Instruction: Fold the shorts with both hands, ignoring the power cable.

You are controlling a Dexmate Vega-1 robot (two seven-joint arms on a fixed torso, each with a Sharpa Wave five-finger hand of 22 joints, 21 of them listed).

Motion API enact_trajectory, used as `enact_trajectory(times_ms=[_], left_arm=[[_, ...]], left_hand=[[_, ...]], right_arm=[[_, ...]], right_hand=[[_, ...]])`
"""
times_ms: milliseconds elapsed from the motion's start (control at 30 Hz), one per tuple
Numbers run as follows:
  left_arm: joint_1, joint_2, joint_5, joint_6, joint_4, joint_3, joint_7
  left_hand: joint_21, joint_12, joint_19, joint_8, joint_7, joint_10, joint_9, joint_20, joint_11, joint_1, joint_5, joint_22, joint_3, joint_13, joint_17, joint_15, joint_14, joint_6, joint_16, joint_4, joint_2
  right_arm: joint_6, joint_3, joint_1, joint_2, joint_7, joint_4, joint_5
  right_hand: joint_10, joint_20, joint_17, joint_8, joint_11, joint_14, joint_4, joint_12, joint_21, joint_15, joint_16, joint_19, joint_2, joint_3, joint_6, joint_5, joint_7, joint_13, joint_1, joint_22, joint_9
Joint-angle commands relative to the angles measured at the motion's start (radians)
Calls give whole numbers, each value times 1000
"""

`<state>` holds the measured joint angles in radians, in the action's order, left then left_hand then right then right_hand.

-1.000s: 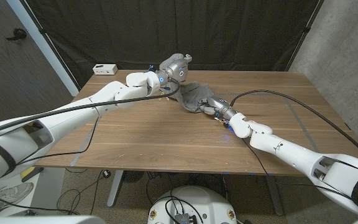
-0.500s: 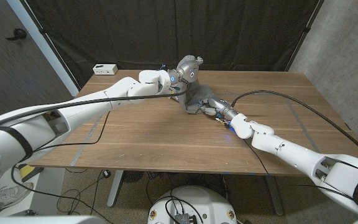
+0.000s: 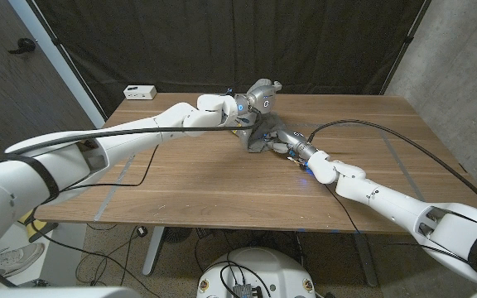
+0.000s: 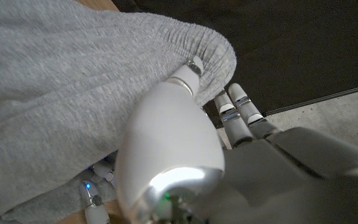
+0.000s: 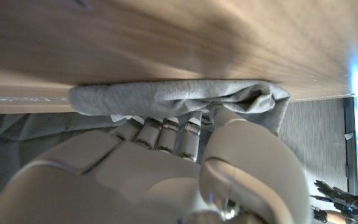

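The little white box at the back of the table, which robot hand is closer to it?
Left. The left hand holds the shorts up nearer the white box; the right hand grips them farther away.

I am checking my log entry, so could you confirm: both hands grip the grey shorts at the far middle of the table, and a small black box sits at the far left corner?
Nearly. The box at the far left corner is white, not black, as the head view shows. The rest holds: the left hand and the right hand both grip the grey shorts at the far middle of the table.
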<state>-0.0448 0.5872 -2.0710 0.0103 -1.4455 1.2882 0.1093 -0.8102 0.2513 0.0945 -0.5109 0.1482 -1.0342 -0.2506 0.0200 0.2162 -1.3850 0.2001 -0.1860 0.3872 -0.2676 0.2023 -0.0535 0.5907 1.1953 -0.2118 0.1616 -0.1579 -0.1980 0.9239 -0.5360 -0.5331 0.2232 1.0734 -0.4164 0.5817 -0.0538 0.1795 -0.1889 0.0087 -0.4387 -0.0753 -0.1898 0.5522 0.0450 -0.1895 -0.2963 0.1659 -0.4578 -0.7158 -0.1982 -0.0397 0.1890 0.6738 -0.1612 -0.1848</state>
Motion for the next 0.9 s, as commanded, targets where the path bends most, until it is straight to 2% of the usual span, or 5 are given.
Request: enact_trajectory(times_ms=[33,533,633,767,900], left_arm=[[36,-61,49,-20,77,81,39],[40,-123,110,-65,165,153,67],[37,-133,124,-80,179,164,71],[28,-141,140,-102,188,174,65],[16,-144,155,-123,185,179,48]], left_hand=[[-5,-2,-1,-4,5,-6,2,6,1,-9,5,-3,-3,-1,2,-186,10,-2,-2,-1,1],[-11,-12,0,6,14,6,17,7,0,-3,8,-3,-10,-2,2,-187,11,-32,2,-6,0],[-15,-18,4,16,36,20,26,11,0,10,6,-2,-18,-3,2,-187,15,-59,2,-11,3],[-18,-28,10,31,46,43,38,12,-3,39,-3,-1,-33,-3,2,-187,16,-94,3,-20,7],[-18,-39,13,55,49,79,47,16,-6,75,-13,1,-51,-4,2,-186,10,-152,6,-26,12]], right_arm=[[-4,0,-1,-4,2,10,-3],[26,-13,-28,-31,-5,70,-10],[37,-19,-36,-39,-6,89,-12],[52,-26,-45,-50,-17,116,-12],[67,-33,-55,-61,-25,148,-15]], right_hand=[[-4,17,5,2,1,3,2,1,-2,43,-1,-22,-5,-10,8,4,-3,3,-3,-6,-1],[-12,17,5,4,-7,5,9,3,-11,45,-2,-23,-6,-16,17,5,-10,2,-5,-6,-1],[-17,18,4,6,-9,8,12,4,-14,48,-1,-22,-7,-19,24,5,-12,2,-5,-6,-1],[-23,18,4,8,-18,10,15,5,-17,48,0,-23,-7,-22,32,5,-14,2,-6,-6,-1],[-27,18,4,9,-16,13,16,6,-19,49,0,-23,-7,-23,36,6,-17,2,-7,-6,-1]])
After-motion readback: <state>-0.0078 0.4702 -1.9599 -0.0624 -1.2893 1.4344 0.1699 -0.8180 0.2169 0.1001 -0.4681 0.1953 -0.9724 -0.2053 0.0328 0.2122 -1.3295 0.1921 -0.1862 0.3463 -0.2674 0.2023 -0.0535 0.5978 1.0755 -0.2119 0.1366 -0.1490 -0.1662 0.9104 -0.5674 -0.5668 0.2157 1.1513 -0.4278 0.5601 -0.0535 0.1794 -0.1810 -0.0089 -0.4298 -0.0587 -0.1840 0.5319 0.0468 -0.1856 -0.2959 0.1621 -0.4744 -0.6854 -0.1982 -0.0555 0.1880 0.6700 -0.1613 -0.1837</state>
